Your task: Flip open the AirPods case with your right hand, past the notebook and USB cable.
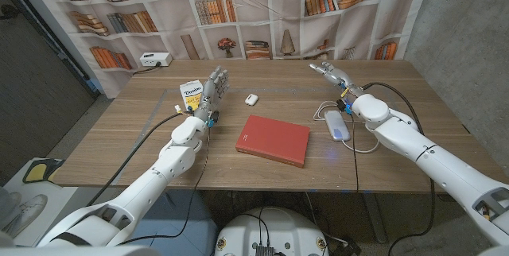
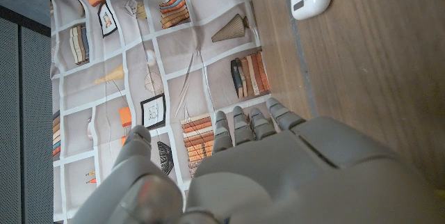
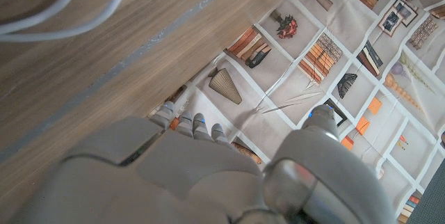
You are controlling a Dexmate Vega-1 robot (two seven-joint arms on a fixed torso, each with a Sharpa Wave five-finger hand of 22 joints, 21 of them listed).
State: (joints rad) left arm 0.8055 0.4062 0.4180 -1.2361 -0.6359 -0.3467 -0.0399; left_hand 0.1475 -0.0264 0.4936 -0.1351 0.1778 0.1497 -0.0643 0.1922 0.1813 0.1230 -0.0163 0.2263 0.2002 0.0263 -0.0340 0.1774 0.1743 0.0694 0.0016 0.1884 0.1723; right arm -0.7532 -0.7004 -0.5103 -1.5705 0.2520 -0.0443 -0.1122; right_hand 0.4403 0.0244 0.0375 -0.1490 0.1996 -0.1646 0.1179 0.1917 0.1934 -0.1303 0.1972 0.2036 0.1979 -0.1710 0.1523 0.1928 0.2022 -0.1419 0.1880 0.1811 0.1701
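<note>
Wooden plank desk (image 1: 159, 141), bookshelf-print curtain (image 1: 262, 9) behind, bare concrete wall to the right. White power strip (image 1: 155, 60) at the far left edge. Small glossy AirPods case (image 1: 251, 98) mid-desk, closed, beyond the red notebook (image 1: 273, 139); white USB cable (image 1: 350, 133) partly tucked under the right arm. Left hand (image 1: 211, 89) upright, fingers apart, hiding part of a yellow box (image 1: 192, 95). Right hand (image 1: 329, 71) spread, gripping nothing.
</note>
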